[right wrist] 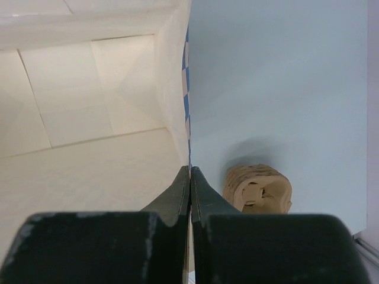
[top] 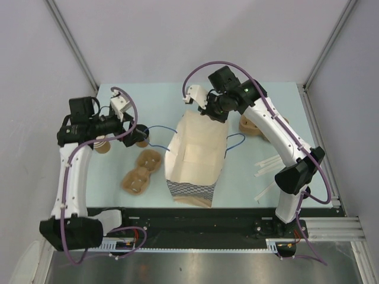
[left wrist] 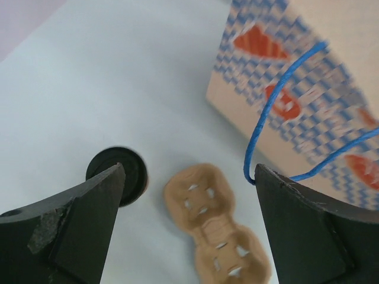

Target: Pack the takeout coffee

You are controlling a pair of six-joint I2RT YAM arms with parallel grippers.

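The takeout coffee (top: 142, 137), a small brown cup with a black lid (left wrist: 131, 171), stands on the table left of the paper bag (top: 195, 157). My left gripper (top: 134, 134) hangs over it, open, and holds nothing. In the left wrist view the left finger (left wrist: 71, 225) partly covers the lid. The bag stands open in the middle of the table, with blue string handles (left wrist: 260, 133). My right gripper (top: 208, 111) is shut on the bag's far rim (right wrist: 187, 127); its fingers (right wrist: 190, 170) pinch the paper edge.
One brown pulp cup carrier with two wells lies in front of the cup, left of the bag; it shows under the left gripper. A stack of lidless cups (top: 102, 145) stands far left. Stacked carriers (top: 251, 126) (right wrist: 259, 188) and several white straws (top: 269, 167) lie right of the bag.
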